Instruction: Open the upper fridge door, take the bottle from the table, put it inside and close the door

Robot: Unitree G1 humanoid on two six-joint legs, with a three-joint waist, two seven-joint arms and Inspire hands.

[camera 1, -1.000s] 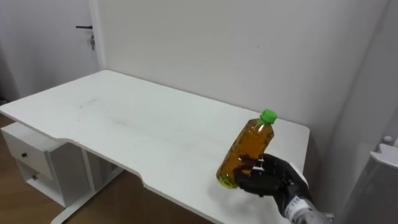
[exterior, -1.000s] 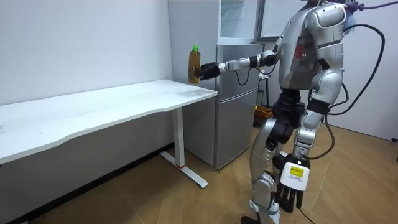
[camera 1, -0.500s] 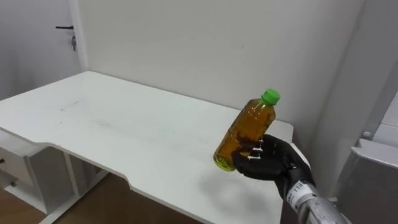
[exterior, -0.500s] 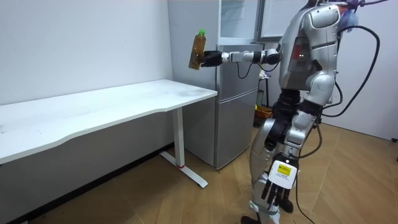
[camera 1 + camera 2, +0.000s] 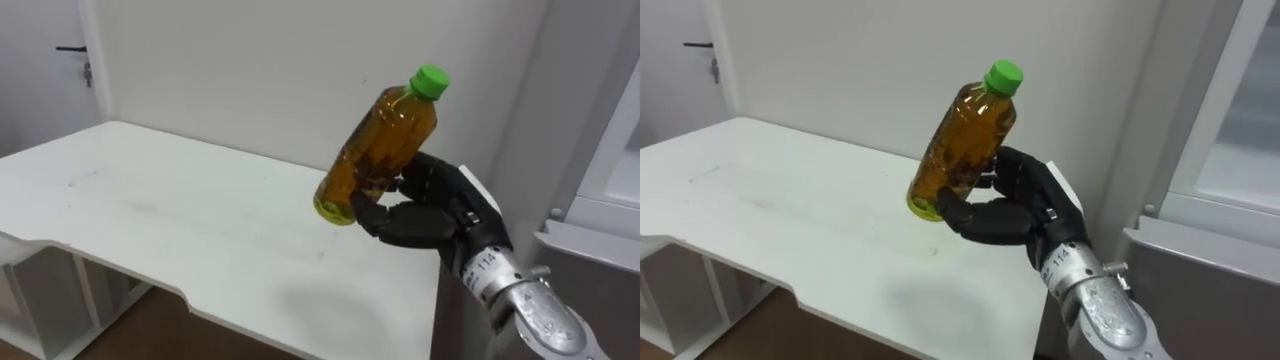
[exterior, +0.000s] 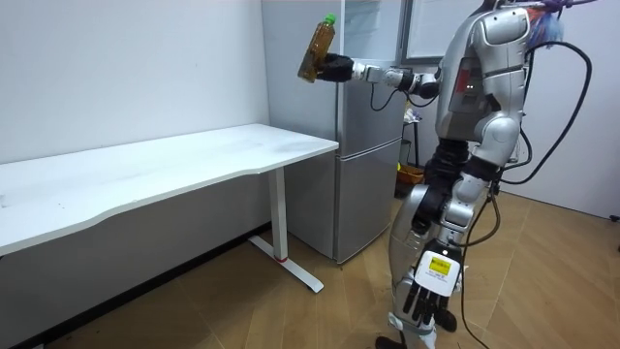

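Left eye view: amber plastic bottle with green cap [image 5: 378, 150], tilted above white tabletop [image 5: 150, 215], clasped by black right hand [image 5: 432, 214], fingers curled round it. Room view: bottle held high beside grey fridge [image 6: 368, 194]; left hand [image 6: 427, 302] hangs, fingers loose.

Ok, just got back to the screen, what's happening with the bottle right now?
The robot's right hand is curled round the amber, green-capped bottle, holding it tilted in the air above the end of the white desk. The grey fridge stands right beside that end; the bottle is not in it yet. The left hand hangs open at the robot's side.
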